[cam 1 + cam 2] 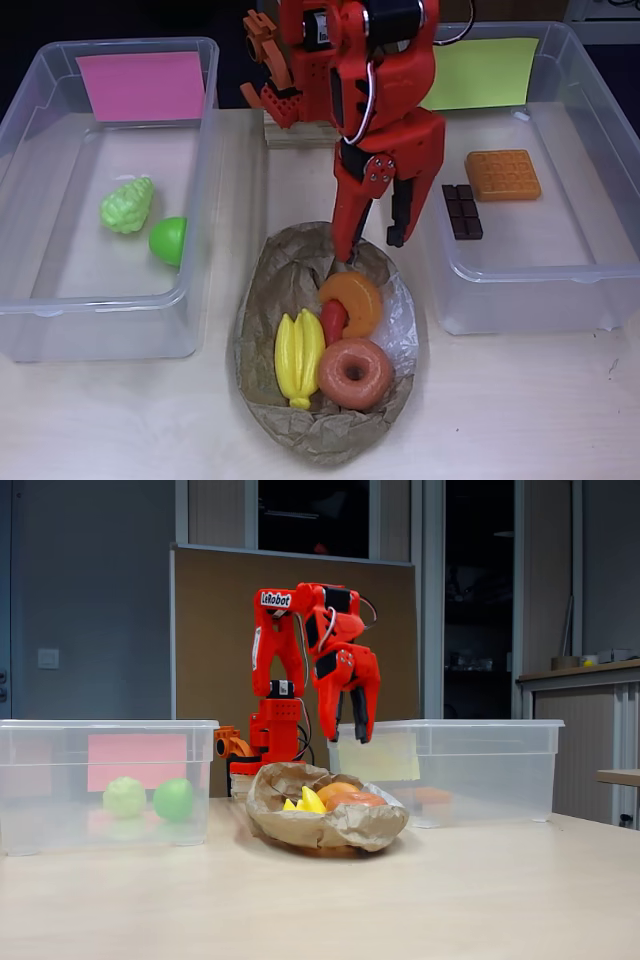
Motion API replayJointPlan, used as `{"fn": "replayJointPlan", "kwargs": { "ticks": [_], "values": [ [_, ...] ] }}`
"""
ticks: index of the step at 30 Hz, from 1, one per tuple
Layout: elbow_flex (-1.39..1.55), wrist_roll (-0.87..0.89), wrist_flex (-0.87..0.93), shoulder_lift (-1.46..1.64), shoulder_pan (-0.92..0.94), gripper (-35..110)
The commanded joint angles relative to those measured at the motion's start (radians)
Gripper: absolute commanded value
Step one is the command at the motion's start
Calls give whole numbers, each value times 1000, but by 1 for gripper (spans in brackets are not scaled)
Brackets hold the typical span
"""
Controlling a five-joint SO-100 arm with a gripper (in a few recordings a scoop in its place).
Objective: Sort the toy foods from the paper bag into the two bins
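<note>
A red robot arm stands at the back of a light wooden table [560, 420], between two clear plastic tubs. Its gripper [374, 245] points downward above the back edge of a crumpled brown paper bag [300, 425] that lies open in the middle of the table. The two fingers are spread apart and hold nothing; the side-on fixed view shows them hanging clear above the bag, not touching it.

In the overhead view, the bin with the pink sheet [30, 320] sits on the left. Inside it lie a light green bunch of grapes [127, 204] and, just beside it, a green apple [169, 240]. The bin with the yellow-green sheet [590, 290] sits on the right. It holds an orange waffle [502, 174] and a brown chocolate bar [462, 211], close together.

Four toys are left in the bag: yellow bananas [298, 356] on the left, a brown donut [354, 373] at the front right, an orange croissant [354, 301] behind the donut, and a red chili [333, 321] tucked between the bananas and the croissant, partly covered.

By this count the sorting looks about half done: four pieces binned, four to go. Fruits seem to go left and baked or sweet items right. The croissant lies nearest the open gripper and seems the likeliest next pick.
</note>
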Motion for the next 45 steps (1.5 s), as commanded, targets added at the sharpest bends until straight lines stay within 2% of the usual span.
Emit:
{"fn": "replayJointPlan", "kwargs": {
  "ticks": [1,17,30,39,43,45],
  "values": [
    [26,11,-26,-12,-20,30],
    [71,-178,-213,-190,12,30],
    [72,-192,-238,-268,15,30],
    [61,-195,-244,-293,37,16],
    [34,-195,-212,-298,41,6],
    [17,-193,-184,-298,46,5]
  ]
}}
